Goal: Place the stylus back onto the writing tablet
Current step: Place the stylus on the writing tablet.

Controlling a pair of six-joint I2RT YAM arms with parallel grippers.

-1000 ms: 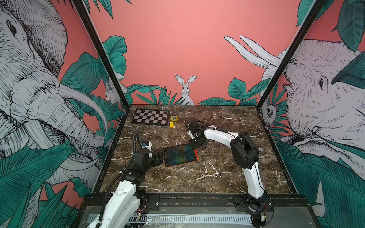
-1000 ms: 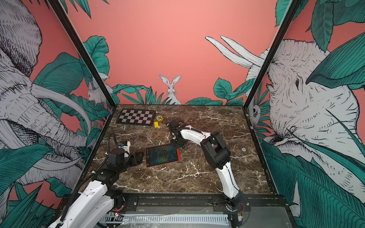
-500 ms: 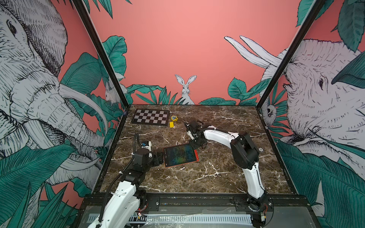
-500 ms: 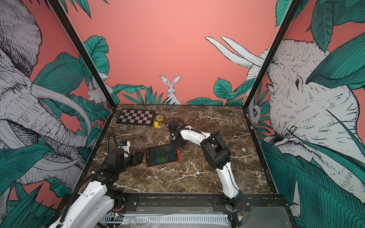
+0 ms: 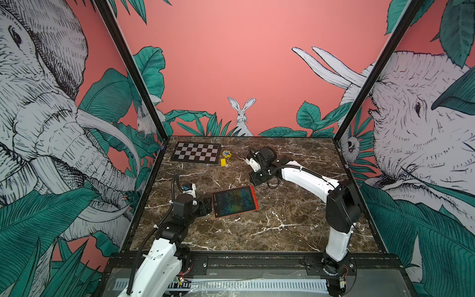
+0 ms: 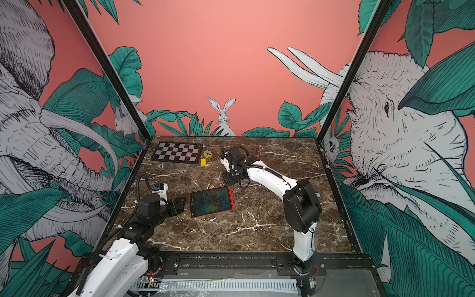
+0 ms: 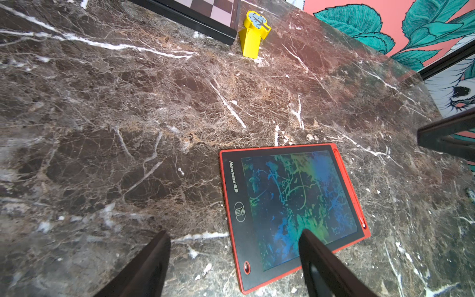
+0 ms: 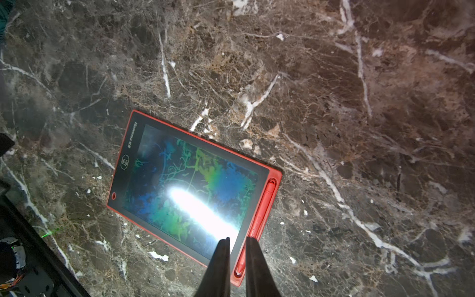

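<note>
The writing tablet [image 5: 235, 201] [image 6: 212, 201] lies flat on the marble table, orange-red frame around a dark scribbled screen. The stylus [image 8: 264, 205] [image 7: 352, 190], a thin red stick, rests in the groove along the tablet's right short edge. My right gripper [image 8: 236, 240] [image 5: 253, 182] hovers well above the far end of that groove. Its jaws stand a narrow gap apart with nothing between them. At the tablet's left edge is my left gripper [image 7: 234, 234] [image 5: 209, 205], open wide. One of its fingers [image 7: 316, 257] is over the screen [image 7: 293, 205] near a corner, and the other is over bare table.
A black-and-white chessboard [image 5: 196, 152] lies at the back left. A small yellow block [image 5: 223, 162] and a yellow tree-shaped piece [image 5: 226, 153] [image 7: 253, 38] sit beside it. Painted walls close in the table on three sides.
My right gripper has lifted well clear of the tablet's far corner. The left arm, the tablet and the stylus have not moved.
</note>
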